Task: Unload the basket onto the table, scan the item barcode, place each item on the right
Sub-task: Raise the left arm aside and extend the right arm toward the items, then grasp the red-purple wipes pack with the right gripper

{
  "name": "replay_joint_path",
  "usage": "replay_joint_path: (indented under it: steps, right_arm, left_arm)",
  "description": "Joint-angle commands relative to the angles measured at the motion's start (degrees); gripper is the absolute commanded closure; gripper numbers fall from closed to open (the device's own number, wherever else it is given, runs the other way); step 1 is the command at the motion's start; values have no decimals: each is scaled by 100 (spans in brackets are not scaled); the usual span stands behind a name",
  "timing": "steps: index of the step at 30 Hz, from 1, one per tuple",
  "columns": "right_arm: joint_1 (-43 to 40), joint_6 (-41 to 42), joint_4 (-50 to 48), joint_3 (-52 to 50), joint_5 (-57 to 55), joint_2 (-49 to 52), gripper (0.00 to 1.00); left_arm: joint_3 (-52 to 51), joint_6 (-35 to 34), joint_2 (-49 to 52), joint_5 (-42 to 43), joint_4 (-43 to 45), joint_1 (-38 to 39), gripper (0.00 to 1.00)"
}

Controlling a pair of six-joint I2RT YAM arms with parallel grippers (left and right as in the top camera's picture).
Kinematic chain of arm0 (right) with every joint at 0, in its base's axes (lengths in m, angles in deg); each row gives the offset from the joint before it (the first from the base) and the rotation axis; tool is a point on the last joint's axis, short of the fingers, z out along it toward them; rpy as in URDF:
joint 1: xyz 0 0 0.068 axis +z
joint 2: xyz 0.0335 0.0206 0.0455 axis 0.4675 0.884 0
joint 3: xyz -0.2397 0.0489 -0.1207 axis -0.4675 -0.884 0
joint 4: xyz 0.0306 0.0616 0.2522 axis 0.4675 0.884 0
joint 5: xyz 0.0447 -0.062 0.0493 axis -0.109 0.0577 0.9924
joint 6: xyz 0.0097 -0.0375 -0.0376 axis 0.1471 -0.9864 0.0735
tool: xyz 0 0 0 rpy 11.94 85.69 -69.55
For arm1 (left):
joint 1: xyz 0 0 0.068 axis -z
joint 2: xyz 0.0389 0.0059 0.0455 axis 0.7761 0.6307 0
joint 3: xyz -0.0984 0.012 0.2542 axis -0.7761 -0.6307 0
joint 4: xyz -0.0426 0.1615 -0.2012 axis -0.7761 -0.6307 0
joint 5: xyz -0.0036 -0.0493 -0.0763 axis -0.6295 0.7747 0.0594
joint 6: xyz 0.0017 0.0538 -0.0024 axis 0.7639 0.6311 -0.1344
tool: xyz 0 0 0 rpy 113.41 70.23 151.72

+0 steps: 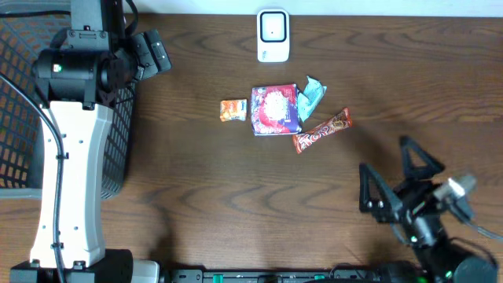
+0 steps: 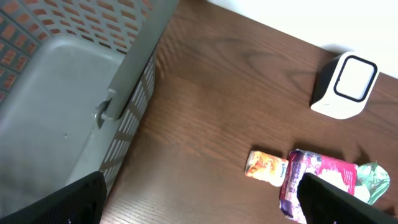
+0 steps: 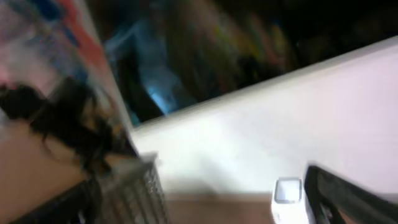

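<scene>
Two sets of jaws, both spread wide w/ nothing between them. Left gripper [image 1: 149, 49] hangs at approx 10 o'clock from the centre of the table [image 1: 196, 196] (12 = far edge in the overhead view), just beside the rim of the basket [image 1: 16, 118]. Its wrist cam looks down past its fingers [image 2: 74, 199] at basket wall & bare wood. Right gripper [image 1: 385, 161] sits at approx 4 o'clock near the front edge, tips aimed up-left toward the pile. Its wrist view is too blurred to read much.

Task goods: four packs bunched at centre, well apart from both grippers. Purple pouch [image 1: 275, 110] is in the middle, w/ the orange packet [image 1: 233, 110] just beside it at 9. Teal wrapper [image 1: 310, 96] touches it at 2, bar wrapper [image 1: 322, 130] touches its corner at 4. Which one is "the item": can't tell, no barcode legible. Scanner [image 1: 273, 35] stands at 12 from the pile, window tilted upward, prob. so a pack can be passed over it code-side down.

Judgement: nothing picked up, so task is at its start. Right arm looks better placed for the reach. Basket at 9 is prob. the drop-off after scanning, which would explain the left arm parked there.
</scene>
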Motion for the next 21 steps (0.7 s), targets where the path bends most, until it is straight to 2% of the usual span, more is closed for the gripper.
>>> replay_joint_path:
  steps: [1, 6, 12, 14, 17, 21]
  right_arm:
    - [2, -1478, 988, 1333, -195, 1106, 1]
    - [4, -1784, 3193, 3480, -125, 3501, 1]
    - [4, -1779, 5729, 5993, 743, 6179, 1]
    - [4, -1733, 6059, 6537, 1508, 6872, 1]
    - [4, -1738, 6078, 6738, 2739, 7523, 1]
    - [136, -1733, 5954, 6704, 3252, 8155, 1]
  left_arm:
    - [22, -28, 26, -35, -13, -24, 2]
    - [22, -28, 26, -35, -13, -24, 2]
    - [22, -28, 26, -35, -13, -24, 2]
    - [22, -28, 26, -35, -13, -24, 2]
    - [22, -28, 26, -35, -13, -24, 2]
    - [22, -28, 26, -35, -13, -24, 2]
